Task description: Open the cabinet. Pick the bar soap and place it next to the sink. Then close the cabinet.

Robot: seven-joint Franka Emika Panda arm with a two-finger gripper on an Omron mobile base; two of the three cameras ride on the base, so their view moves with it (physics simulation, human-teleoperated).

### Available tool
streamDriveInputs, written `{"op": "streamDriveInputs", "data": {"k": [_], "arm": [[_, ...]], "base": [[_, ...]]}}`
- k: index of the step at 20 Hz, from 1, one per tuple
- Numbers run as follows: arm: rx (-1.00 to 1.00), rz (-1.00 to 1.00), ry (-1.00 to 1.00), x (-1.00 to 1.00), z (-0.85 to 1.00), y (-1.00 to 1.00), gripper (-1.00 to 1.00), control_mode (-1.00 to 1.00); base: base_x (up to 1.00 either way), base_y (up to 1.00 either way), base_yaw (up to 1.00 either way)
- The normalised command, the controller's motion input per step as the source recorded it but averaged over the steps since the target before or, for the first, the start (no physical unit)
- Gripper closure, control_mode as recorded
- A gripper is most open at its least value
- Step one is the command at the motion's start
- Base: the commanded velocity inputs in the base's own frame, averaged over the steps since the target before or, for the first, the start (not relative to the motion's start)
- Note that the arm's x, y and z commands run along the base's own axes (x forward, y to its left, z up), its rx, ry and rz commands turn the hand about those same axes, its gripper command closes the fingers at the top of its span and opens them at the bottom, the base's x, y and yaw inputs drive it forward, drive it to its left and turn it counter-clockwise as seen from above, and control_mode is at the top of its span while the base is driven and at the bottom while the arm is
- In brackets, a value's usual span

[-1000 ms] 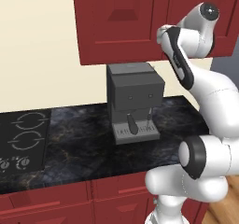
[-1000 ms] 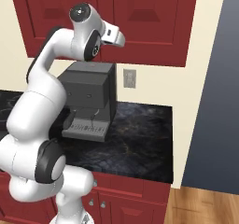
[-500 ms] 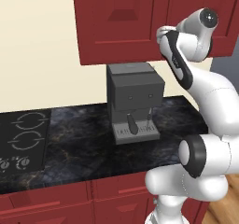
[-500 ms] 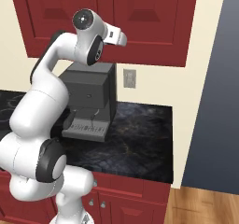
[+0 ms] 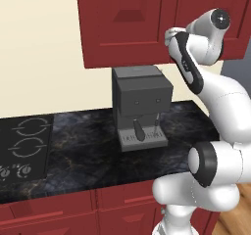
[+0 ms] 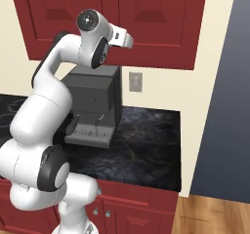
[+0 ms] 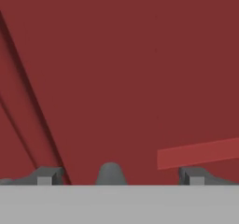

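The cabinet (image 5: 128,23) (image 6: 157,23) is the dark red upper wall unit, and its doors are closed. My gripper (image 5: 168,37) (image 6: 131,39) is raised against the lower part of a door. In the hand view the red cabinet door (image 7: 140,55) is very close. My gripper (image 7: 120,177) is open, with one dark fingertip (image 7: 46,175) on each side of the small grey knob (image 7: 110,171). The jaws do not touch the knob. The bar soap is hidden and the sink is out of view.
A grey coffee machine (image 5: 142,106) (image 6: 95,101) stands on the dark marble counter (image 5: 83,151) (image 6: 141,145) right below the hand. A stovetop (image 5: 24,141) lies at the left. A wall outlet (image 6: 135,82) is behind the machine. Red lower drawers (image 5: 54,212) run under the counter.
The hand has edged slightly closer to the cabinet door and the wrist has dipped a little. The jaws stay open and the door stays closed.
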Motion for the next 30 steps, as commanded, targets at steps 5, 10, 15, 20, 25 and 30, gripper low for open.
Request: {"op": "streamDriveInputs", "data": {"k": [5, 10, 15, 20, 25, 30], "arm": [[0.0, 0.0, 0.0, 0.0, 0.0, 0.0, 1.0, -1.0], [0.0, 0.0, 0.02, 0.0, 0.0, 0.0, 1.0, -1.0], [0.0, 0.0, 0.06, 0.0, 0.0, 0.0, 1.0, -1.0], [0.0, -0.02, 0.01, -0.01, -0.11, -0.17, 1.0, -1.0], [0.0, -0.01, 0.0, -0.14, -0.18, -0.45, 1.0, -1.0], [0.0, 0.0, 0.0, -0.45, -0.06, -0.54, 1.0, -1.0]], "base": [[0.0, 0.0, 0.0], [0.0, 0.0, 0.0], [0.0, 0.0, 0.0], [0.0, 0.0, 0.0], [0.0, 0.0, 0.0], [0.0, 0.0, 0.0]]}}
